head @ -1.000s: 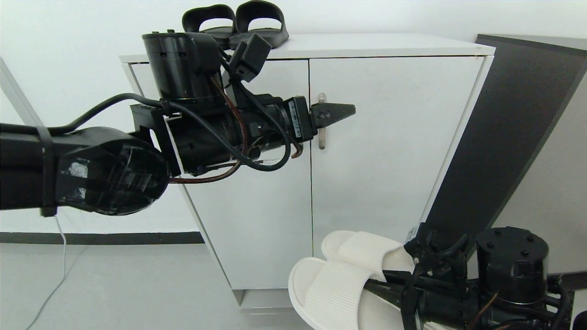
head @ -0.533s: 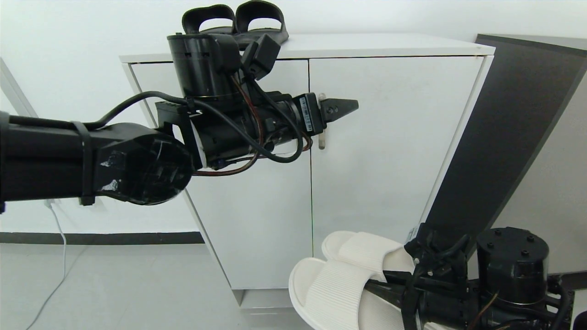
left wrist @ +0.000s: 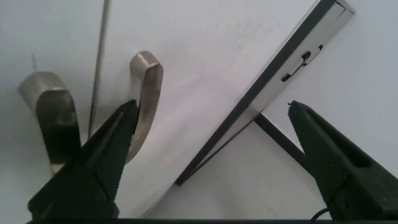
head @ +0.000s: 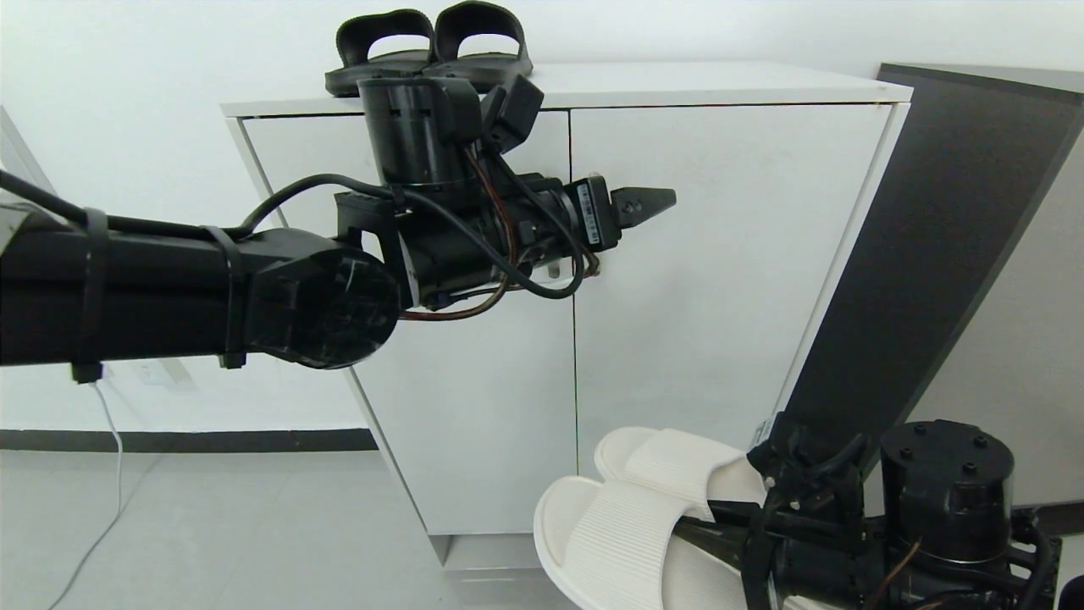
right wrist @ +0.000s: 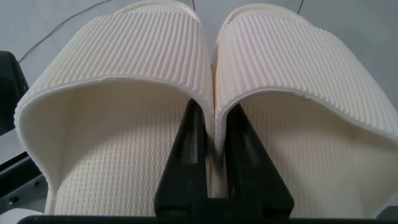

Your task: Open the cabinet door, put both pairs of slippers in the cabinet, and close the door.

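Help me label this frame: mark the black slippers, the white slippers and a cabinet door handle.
black slippers (head: 483, 15), head view, strap of the one on the robot's right
white slippers (head: 627, 534), head view, ribbed strap of the nearer one
cabinet door handle (left wrist: 149, 73), left wrist view, curved end of the metal bar

We see a white cabinet (head: 720, 83) standing on a pale grey floor (head: 237, 525). On its flat top, toward the left end and near the front edge, a pair of black slippers (head: 432, 42) lies side by side, touching each other, straps up. A thin cable (head: 117, 487) trails down onto the floor, well left of the cabinet.
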You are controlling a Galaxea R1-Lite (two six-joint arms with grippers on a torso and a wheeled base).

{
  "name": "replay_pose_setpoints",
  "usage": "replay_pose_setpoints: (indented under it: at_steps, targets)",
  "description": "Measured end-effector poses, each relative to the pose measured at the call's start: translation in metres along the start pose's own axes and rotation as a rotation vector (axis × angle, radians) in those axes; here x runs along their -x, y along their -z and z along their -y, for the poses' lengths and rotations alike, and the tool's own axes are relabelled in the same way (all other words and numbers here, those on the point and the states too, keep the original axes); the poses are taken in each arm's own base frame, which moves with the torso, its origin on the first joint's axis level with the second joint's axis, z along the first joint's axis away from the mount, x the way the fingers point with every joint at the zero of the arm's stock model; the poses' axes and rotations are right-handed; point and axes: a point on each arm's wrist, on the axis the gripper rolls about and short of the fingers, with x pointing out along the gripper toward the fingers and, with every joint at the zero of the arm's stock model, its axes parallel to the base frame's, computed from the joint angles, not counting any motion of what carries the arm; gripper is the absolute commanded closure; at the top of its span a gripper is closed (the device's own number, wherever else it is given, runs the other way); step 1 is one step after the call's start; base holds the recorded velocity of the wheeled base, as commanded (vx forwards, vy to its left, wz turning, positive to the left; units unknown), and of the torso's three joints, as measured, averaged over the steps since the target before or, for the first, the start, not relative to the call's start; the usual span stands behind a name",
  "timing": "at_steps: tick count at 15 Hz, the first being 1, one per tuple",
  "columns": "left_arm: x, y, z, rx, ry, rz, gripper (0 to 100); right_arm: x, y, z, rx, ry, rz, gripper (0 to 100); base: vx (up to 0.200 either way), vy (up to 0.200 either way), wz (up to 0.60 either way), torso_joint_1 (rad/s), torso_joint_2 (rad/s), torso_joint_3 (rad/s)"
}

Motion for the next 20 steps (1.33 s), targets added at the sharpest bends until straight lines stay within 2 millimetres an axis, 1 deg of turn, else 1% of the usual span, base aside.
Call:
replay_pose_setpoints:
  at_steps: [4,7,11,15,17,19,20]
  targets:
    - [0.000,0.003,-0.002,0.024,-0.012,-0.013,100,0.000,0.001,0.000,-0.001,0.000,-0.002,100,0.000,0.000,0.00,0.000,0.00,0.000]
    - [0.008,0.005,0.000,0.038,-0.006,-0.021,100,0.001,0.003,-0.002,0.001,-0.022,-0.010,100,0.000,0.000,0.00,0.000,0.00,0.000]
    - [0.027,0.010,0.010,0.043,0.014,-0.047,100,0.009,0.010,-0.009,0.005,-0.140,-0.027,100,0.000,0.000,0.00,0.000,0.00,0.000]
    - [0.049,0.016,0.029,0.043,0.047,-0.078,100,0.016,0.013,-0.014,0.023,-0.194,-0.007,100,0.000,0.000,0.00,0.000,0.00,0.000]
    - [0.063,0.017,0.035,0.041,0.053,-0.084,100,0.019,0.018,-0.015,0.050,-0.216,-0.020,100,0.000,0.000,0.00,0.000,0.00,0.000]
    - [0.076,0.018,0.036,0.043,0.047,-0.089,100,0.021,0.021,-0.016,0.069,-0.234,-0.027,100,0.000,0.000,0.00,0.000,0.00,0.000]
    - [0.080,0.016,0.032,0.044,0.034,-0.077,100,0.021,0.022,-0.017,0.069,-0.236,-0.030,100,0.000,0.000,0.00,0.000,0.00,0.000]
